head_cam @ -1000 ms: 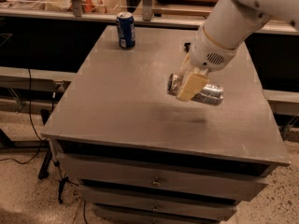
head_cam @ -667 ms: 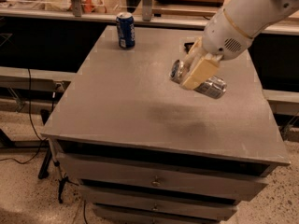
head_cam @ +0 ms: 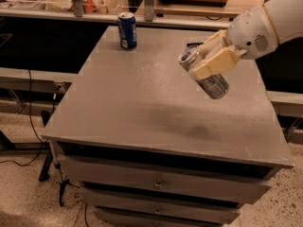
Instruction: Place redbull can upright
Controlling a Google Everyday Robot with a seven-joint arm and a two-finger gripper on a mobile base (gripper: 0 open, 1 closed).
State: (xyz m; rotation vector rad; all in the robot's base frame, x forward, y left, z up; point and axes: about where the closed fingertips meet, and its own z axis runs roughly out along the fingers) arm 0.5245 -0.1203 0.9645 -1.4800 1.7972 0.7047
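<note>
- Gripper point(head_cam: 201, 59) above table's point(head_cam: 137, 103) right side, fingers closed on redbull can point(head_cam: 216, 85).
- Redbull can tilted in the air, top up-left, clear of table.
- Blue can point(head_cam: 127, 30) upright at table's back-left.
- Drawers point(head_cam: 156, 184) under table shut, contents hidden.
- Speckled floor point(head_cam: 23, 195) below.

We see dim, warm light from overhead; the gripper point(head_cam: 200, 61), clasping the redbull can point(head_cam: 217, 85) above the table's point(head_cam: 118, 103) right side, throws a soft, smeared shadow on its top
</note>
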